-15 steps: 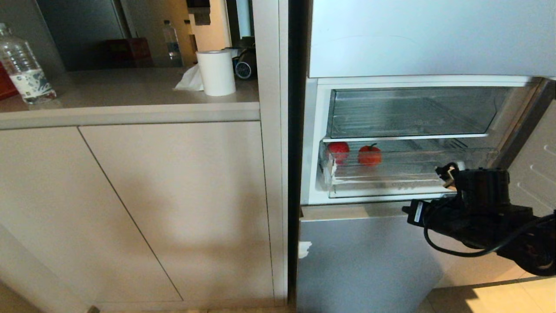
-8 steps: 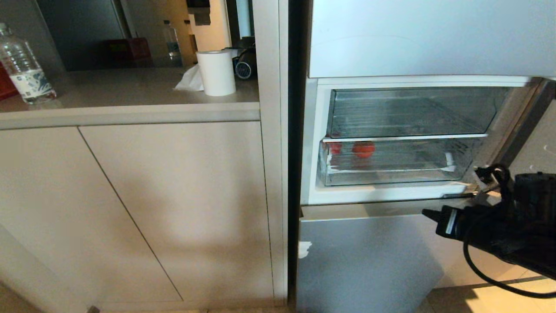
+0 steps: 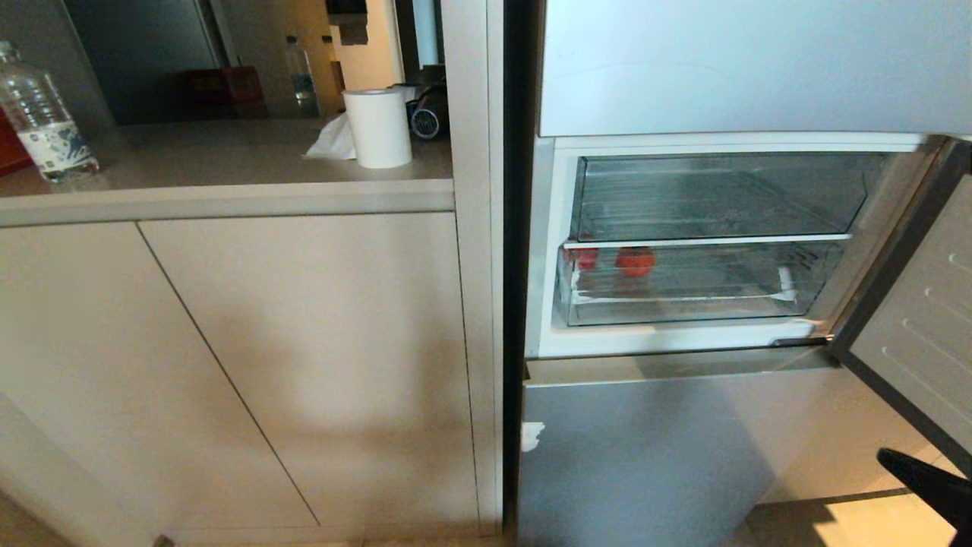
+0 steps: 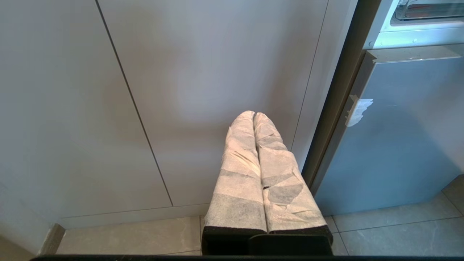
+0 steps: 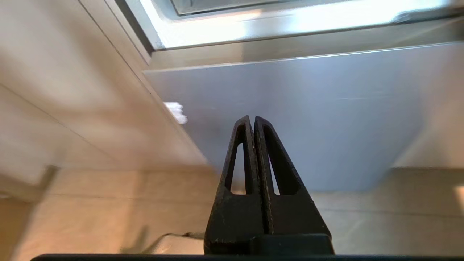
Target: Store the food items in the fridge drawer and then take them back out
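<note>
Head view: fridge (image 3: 729, 68) fills the right half, mid compartment door (image 3: 911, 319) swung open off to the right. Lower silver-blue panel (image 3: 645, 448) shut, sits directly ahead of the right tool. Beige cabinet (image 3: 228, 342) w/ desk (image 3: 213, 159) on top, well left of the right tool; water bottle (image 3: 42, 114) and paper roll (image 3: 377, 127) stand on it.

Fridge drawer (image 3: 699, 285), clear plastic, appears pushed in under the upper tray (image 3: 721, 197). It sits well above and ahead of the right tool. Food items inside, far-left end: pinkish-red fruit (image 3: 586, 257) at the wall, brighter red piece (image 3: 635, 260) just beside it. Both seen through the front lip, stems not readable.

Right tool (image 5: 253, 121): fingers pressed together, nothing pinched, low near the floor, pointing at the lower panel. Only a dark tip of that arm shows at head view's lower-right corner. Left tool (image 4: 253, 116): wrapped fingers pressed together, empty, parked low facing the cabinet front, fridge edge just beside.

Progress, my read: storing half looks done, w/ both pieces in and drawer closed. Left to do: pull drawer out again, lift each piece out. Compartment door is open, so access is ready. No retrieval begun yet.
</note>
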### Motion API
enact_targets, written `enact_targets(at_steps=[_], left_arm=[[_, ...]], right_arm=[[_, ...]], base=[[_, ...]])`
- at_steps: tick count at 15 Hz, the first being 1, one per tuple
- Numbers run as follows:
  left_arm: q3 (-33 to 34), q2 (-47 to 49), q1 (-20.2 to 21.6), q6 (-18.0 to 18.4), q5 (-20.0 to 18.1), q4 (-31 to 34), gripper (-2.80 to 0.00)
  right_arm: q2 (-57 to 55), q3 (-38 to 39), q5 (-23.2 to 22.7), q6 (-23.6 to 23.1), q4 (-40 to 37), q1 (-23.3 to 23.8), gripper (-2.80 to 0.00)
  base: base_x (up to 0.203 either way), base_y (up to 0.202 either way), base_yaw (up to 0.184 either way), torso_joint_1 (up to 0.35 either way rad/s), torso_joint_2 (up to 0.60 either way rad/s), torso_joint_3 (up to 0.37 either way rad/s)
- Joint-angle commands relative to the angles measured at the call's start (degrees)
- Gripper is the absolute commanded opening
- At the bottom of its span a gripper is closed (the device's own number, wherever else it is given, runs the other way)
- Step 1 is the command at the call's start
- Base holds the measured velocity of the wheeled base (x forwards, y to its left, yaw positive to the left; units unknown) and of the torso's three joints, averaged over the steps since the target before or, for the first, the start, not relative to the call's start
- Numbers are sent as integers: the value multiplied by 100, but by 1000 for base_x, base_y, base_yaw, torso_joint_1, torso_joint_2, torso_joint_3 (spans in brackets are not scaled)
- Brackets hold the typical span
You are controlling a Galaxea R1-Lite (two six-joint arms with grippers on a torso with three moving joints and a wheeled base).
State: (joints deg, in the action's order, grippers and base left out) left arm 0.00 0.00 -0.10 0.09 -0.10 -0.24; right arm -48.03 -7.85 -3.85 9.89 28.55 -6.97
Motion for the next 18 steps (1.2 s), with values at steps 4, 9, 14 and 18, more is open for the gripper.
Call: enact_targets(at_steps=[4, 9, 14, 18], left_arm=[[9, 0, 1, -2, 1, -2, -280], [9, 0, 1, 0, 1, -2, -280], [9, 0, 1, 0, 1, -7, -280], [9, 0, 1, -3, 1, -6, -280]], right_arm=[[3607, 671, 53, -525, -1922, 444, -280], [4818, 771, 350, -1560, -2807, 669, -280], [4794, 785, 411, -1395, -2908, 680, -280], [4798, 785, 412, -1376, -2908, 680, -280]], base=[[0, 0, 0, 0, 0, 0], [0, 0, 0, 0, 0, 0], [0, 0, 0, 0, 0, 0], [0, 0, 0, 0, 0, 0]])
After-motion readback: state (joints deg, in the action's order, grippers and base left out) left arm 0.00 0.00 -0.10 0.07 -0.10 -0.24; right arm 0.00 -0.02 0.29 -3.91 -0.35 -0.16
